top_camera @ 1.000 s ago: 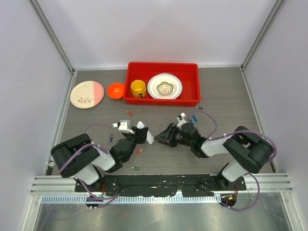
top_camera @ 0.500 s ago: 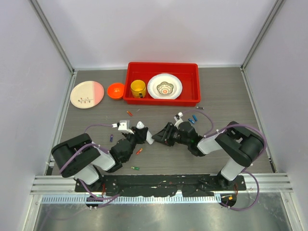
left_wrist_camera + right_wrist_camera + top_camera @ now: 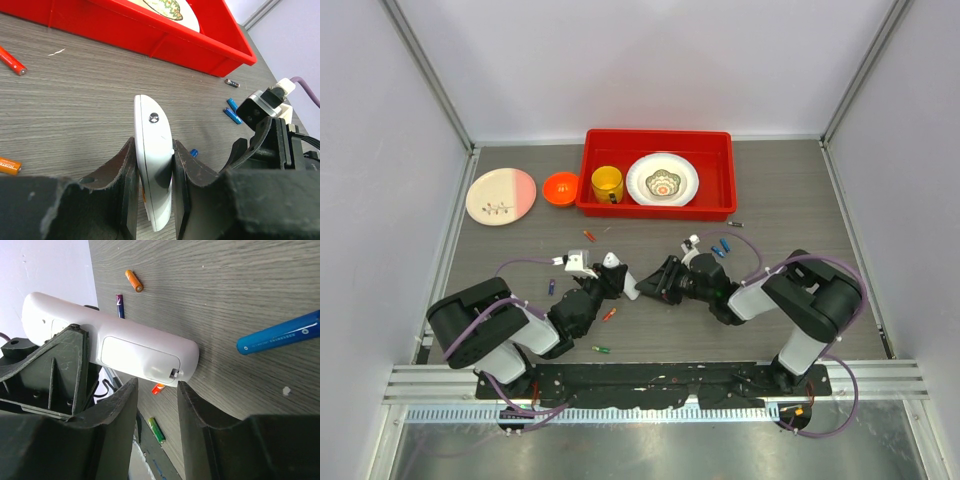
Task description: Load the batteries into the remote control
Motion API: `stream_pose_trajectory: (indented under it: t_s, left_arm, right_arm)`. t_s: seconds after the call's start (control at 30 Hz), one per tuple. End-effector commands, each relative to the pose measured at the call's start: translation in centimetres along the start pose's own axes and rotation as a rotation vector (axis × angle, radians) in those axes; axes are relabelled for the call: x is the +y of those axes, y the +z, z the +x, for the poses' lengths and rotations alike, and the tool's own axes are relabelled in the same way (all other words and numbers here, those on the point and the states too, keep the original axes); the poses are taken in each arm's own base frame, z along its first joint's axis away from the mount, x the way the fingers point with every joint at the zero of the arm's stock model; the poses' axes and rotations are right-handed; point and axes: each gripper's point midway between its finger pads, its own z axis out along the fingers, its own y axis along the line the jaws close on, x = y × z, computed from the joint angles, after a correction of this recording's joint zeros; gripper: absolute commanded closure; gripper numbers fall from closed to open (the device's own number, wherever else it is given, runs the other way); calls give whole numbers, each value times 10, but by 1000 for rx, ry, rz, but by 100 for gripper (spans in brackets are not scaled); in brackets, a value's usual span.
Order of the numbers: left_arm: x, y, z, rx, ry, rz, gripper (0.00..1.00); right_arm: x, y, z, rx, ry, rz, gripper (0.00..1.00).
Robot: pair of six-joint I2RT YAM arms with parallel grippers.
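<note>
Since a second ago the right arm has swung leftward and its gripper [image 3: 156, 385] has closed in on the remote control [image 3: 150, 125], with the jaws narrowing a little on the way. Nearest the arm bases, a green battery [image 3: 601, 349] lies loose on the table [image 3: 800, 200], and an orange battery [image 3: 609, 314] lies just beyond it, close under the left arm. Next comes the left gripper [image 3: 154, 150], clamped tight on the remote's two flat faces and holding it on edge above the table, its rounded end pointing toward the right arm. The right gripper faces that end with its jaws partly apart and nothing between them. From its wrist camera the white back cover [image 3: 137, 357] shows closed, and its small latch [image 3: 173, 373] sits just ahead of the gap between the fingers. That suggests the step in hand is opening the battery compartment, so no cell can go in yet, and the right fingers probably need to catch the latch without knocking the remote out of line. Farther out, two blue batteries [image 3: 720, 248] lie behind the right wrist and a red battery [image 3: 588, 236] lies beyond the left gripper. At the far side stands a red tray [image 3: 655, 210], which plays no part here.
</note>
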Motion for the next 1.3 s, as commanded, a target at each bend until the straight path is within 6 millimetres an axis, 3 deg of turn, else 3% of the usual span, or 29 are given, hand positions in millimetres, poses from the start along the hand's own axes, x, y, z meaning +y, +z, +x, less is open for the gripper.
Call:
stream_pose_trajectory:
  t_s: [0.0,0.5,1.27]
  left_arm:
    - [-23,0,-40,-156,-116,76,100]
    - [-22,-1,-38,-149,-125,75,100]
    - [-22,-1,-40,-155,-120,74,100]
  right_arm:
    - [21,4,-6,-20,-1,-81,56]
    - [21,8,-6,-24,33,-104,57]
    - [14,7,-6,-27,32,-70,48]
